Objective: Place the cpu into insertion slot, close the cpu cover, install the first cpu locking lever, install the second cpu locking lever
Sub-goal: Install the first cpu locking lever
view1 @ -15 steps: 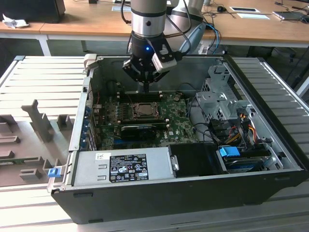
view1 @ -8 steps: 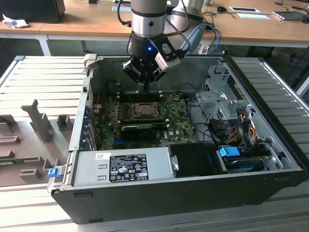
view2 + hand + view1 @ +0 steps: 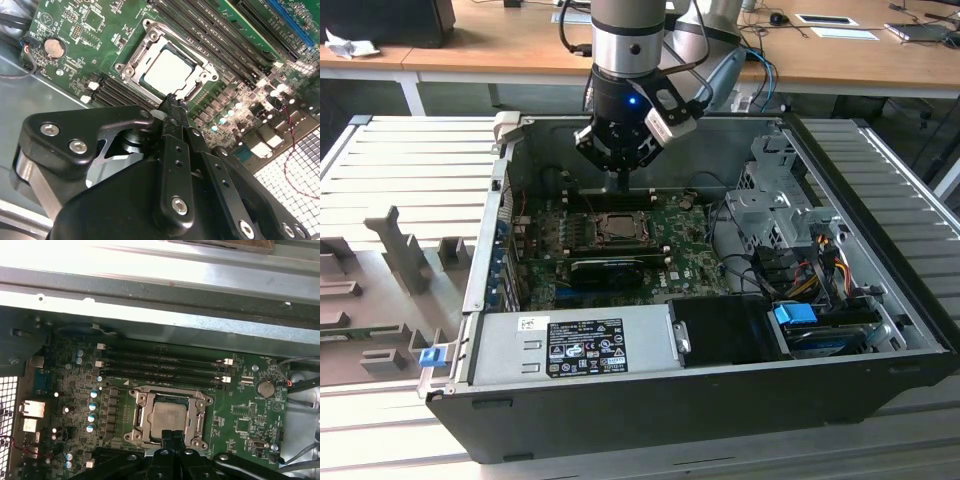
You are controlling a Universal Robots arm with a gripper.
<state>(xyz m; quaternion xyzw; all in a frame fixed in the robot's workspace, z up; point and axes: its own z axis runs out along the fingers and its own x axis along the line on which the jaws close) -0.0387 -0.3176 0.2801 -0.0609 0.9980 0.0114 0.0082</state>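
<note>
Inside the open computer case, the flat, pale silver square cpu (image 3: 167,70) sits in the silvery-rimmed dark insertion slot (image 3: 132,63). It lies just below the black gripper (image 3: 173,102), whose fingers are pressed together on nothing above the slot.

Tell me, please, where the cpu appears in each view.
Exterior view: cpu on the green board, close by the pincer.
Second wrist view: cpu just beyond the pincer.
First wrist view: cpu, again beyond the pincer.
Shared landmark: the silvery cpu cover framing it.

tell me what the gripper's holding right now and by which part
Nothing, it seems: the gripper is shut and empty above the insertion slot, where the cpu lies.
</note>
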